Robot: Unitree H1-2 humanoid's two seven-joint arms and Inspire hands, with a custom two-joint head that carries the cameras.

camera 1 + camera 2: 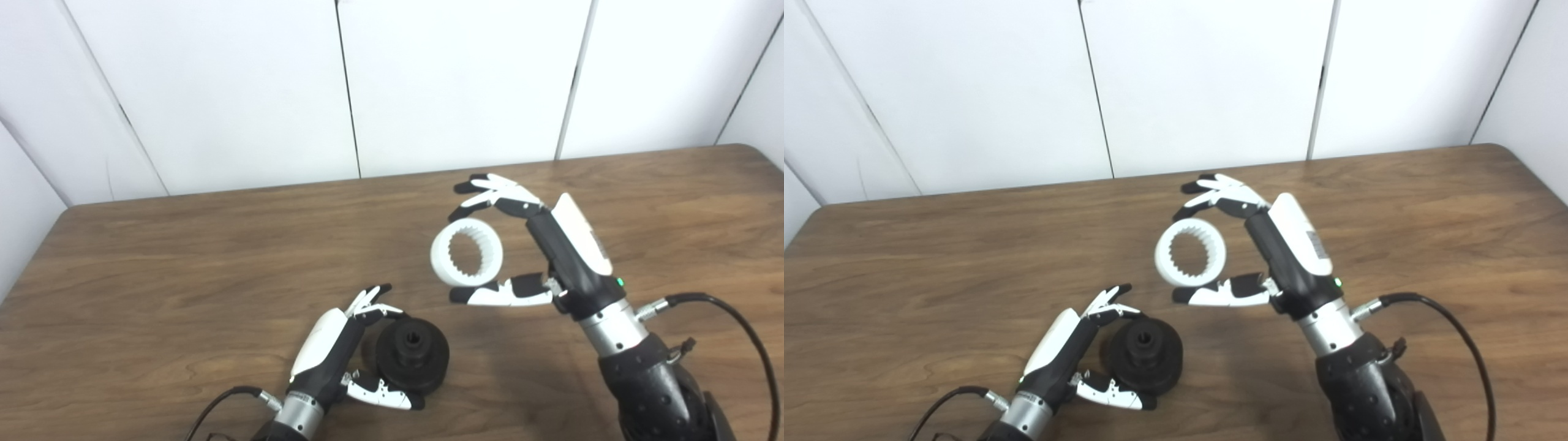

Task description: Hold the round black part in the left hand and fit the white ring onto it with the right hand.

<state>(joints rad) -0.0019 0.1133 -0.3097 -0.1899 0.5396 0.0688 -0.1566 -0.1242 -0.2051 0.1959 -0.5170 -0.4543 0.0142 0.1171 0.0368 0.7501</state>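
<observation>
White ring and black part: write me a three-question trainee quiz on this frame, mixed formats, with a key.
1. True or false: the white ring already sits on the round black part.
2. Which hand holds the ring? A) left hand B) right hand C) neither
3. Fill in: the ring's inner face is lined with ____.

Key:
1. False; the ring is held between fingers and thumb, apart from the black part on the table.
2. B
3. teeth
</observation>
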